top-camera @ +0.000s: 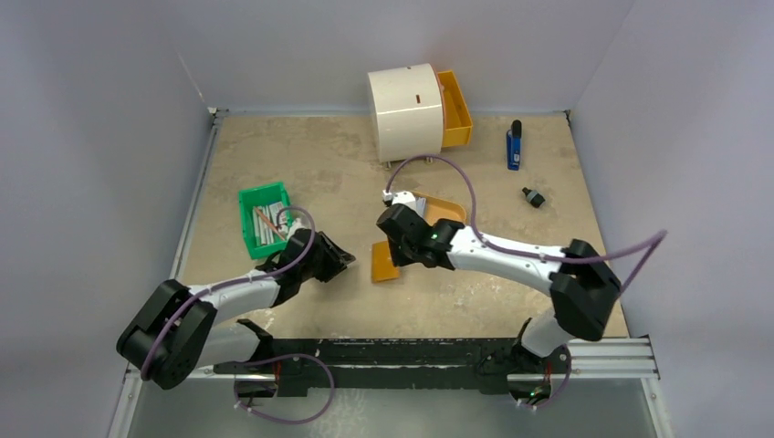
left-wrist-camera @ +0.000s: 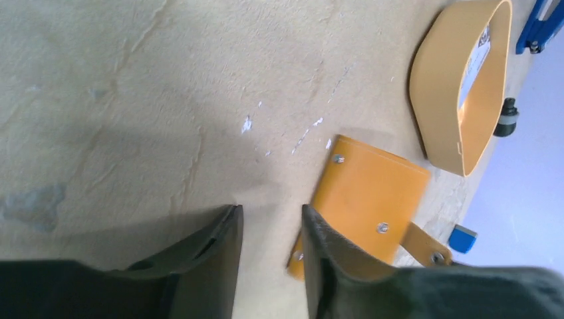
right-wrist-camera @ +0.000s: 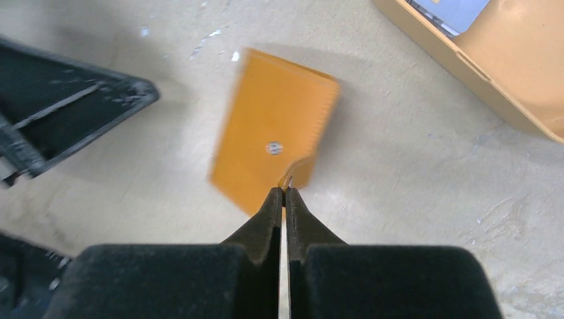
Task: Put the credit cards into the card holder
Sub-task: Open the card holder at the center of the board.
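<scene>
Orange card holder (right-wrist-camera: 266, 119) pinched at its strap (right-wrist-camera: 299, 169) by right hand (right-wrist-camera: 284, 193)

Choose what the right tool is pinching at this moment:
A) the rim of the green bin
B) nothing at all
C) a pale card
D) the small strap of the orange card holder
D: in the right wrist view, the right tool is closed with its tips on the small strap that rises from the orange card holder.
</scene>
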`<state>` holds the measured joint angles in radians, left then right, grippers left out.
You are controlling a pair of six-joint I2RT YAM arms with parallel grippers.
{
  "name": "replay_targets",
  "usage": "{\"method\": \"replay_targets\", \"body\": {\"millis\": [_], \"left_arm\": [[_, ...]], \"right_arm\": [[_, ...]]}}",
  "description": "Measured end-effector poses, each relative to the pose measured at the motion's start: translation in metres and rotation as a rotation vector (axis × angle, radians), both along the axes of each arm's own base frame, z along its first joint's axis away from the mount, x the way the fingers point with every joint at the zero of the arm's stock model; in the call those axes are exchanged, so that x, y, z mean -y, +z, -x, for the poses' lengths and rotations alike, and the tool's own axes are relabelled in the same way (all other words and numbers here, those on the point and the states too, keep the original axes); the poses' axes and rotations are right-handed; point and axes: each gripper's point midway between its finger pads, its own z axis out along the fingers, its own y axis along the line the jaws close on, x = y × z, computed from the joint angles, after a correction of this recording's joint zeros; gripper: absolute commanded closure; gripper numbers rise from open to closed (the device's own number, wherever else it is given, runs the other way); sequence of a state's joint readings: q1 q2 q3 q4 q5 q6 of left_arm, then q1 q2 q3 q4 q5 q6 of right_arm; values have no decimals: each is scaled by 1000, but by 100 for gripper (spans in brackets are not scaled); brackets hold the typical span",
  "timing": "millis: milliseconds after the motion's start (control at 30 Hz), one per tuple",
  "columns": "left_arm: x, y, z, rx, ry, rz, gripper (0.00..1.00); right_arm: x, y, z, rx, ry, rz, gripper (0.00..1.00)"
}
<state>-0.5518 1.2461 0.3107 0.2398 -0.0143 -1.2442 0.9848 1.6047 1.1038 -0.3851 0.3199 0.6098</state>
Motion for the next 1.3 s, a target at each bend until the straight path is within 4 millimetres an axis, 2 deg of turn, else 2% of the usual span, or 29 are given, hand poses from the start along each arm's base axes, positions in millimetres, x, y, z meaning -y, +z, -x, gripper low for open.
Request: {"method": "replay_targets", "body": {"millis": [33,100,267,433,600,800,1000,1100,1167,1300], "left_arm": [[-1,0,2,-5,-8,-14,41],[-1,8,3,6,-32,-29,32],[6,40,-6,75,-92,-43,23],[16,53,-8,113,-150,-33,22],[26,48,-4,110,-205,-25,21],[37,40,2,99,-263,-21,22],[48,38,0,106,-306,-16,33],[49,28,0,82,-313,-32,47],[48,18,1,57,-311,-49,57],[44,4,1,26,-297,-76,69]], "right_arm": [[2,7,3,7,4,-18,100],[3,24,8,23,16,-74,100],[-1,51,18,48,54,-194,100],[-7,46,25,32,86,-240,100],[-8,38,29,18,103,-244,100],[-11,41,26,30,113,-262,100],[-9,47,23,45,115,-271,100],[-5,47,22,51,107,-276,100],[2,43,22,46,91,-266,100],[20,25,25,17,40,-227,100]]}}
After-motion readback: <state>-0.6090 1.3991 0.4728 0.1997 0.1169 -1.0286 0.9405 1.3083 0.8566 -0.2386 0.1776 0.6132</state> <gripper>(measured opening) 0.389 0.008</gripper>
